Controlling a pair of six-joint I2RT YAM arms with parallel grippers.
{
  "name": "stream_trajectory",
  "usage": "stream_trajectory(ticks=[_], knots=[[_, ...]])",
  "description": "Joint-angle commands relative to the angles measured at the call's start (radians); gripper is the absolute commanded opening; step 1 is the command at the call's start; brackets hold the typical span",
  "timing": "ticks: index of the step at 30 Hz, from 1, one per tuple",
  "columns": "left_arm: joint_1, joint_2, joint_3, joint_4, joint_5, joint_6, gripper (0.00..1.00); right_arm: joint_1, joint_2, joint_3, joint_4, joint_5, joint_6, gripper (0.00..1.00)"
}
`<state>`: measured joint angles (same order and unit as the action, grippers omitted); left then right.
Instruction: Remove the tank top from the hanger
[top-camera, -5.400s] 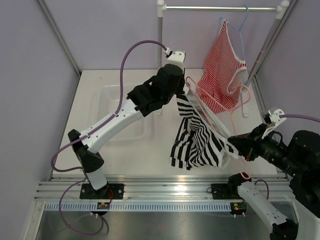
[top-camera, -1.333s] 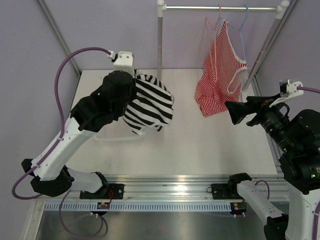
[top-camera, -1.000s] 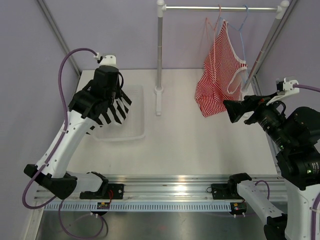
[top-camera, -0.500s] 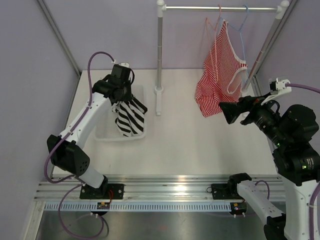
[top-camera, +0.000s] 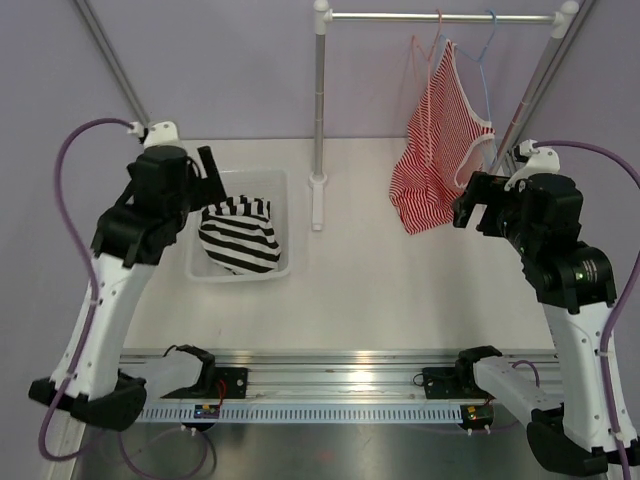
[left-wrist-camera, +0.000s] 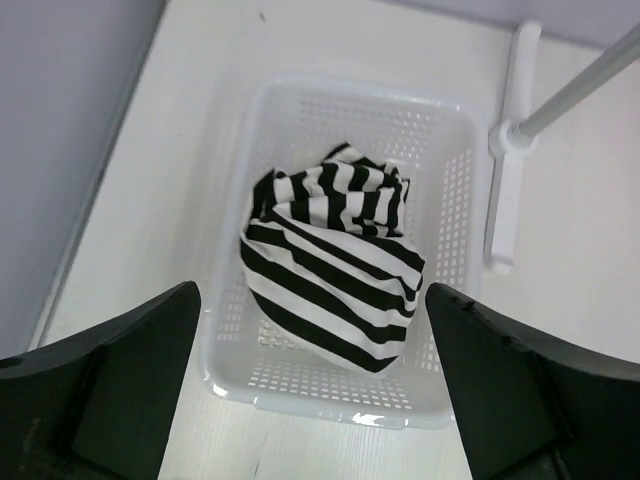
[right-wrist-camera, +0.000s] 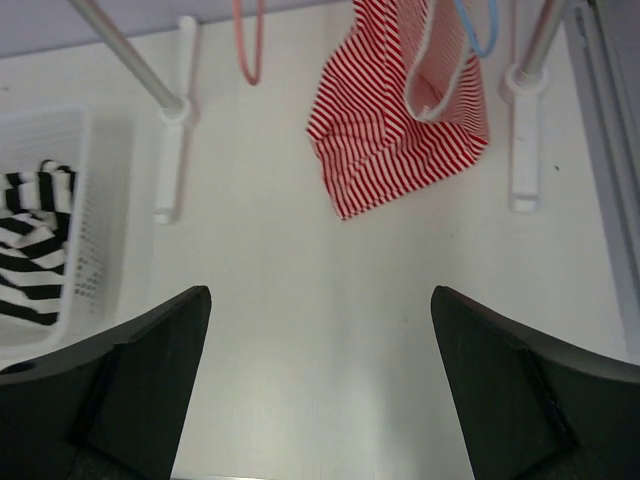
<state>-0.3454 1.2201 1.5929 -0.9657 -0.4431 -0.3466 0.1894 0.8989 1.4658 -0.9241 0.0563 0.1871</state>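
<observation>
Your tank top (left-wrist-camera: 330, 265) lies in a bundle inside the white basket (left-wrist-camera: 455, 200), off the hanger (right-wrist-camera: 250, 81). The pink hanger hangs bare on the rail (top-camera: 380, 16), next to the red striped top (top-camera: 440, 150). Your left gripper (left-wrist-camera: 311, 287) is up above the basket with its fingers wide apart, holding nothing. Your right gripper (right-wrist-camera: 320, 290) is wide apart too and holds nothing, up over the table (right-wrist-camera: 330, 250).

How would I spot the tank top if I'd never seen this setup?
On the white table, left of the rack post, sits a white basket. The tank top lies bunched inside it. Its bold black-and-white stripes set it apart from the fine red-striped top hanging on the rail.
</observation>
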Motion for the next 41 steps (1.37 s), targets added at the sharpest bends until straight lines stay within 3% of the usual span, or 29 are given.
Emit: stream_trajectory(ticks=[1,4,12,16,23,41], knots=[[0.002,-0.175,-0.034,-0.031,-0.1,0.024,0.99,0.004,0.006,0.008,-0.091,0.2,-0.021,0.99],[0.002,-0.333,-0.105,-0.053,-0.088,0.044,0.99,0.002,-0.029,0.004,-0.105,0.206,-0.041,1.0],[0.002,-0.551,-0.284,-0.153,-0.077,0.047,0.99,0.005,-0.153,-0.025,-0.114,0.142,-0.041,0.99],[0.002,-0.663,-0.312,-0.156,0.022,0.04,0.99,0.018,-0.245,-0.091,-0.052,0.097,-0.058,1.0],[0.002,-0.721,-0.313,-0.159,0.124,0.029,0.99,0.016,-0.196,-0.108,-0.032,-0.036,-0.083,0.99],[0.002,-0.758,-0.317,-0.142,0.038,0.063,0.99,0.031,-0.192,-0.093,-0.038,0.099,-0.054,0.99]])
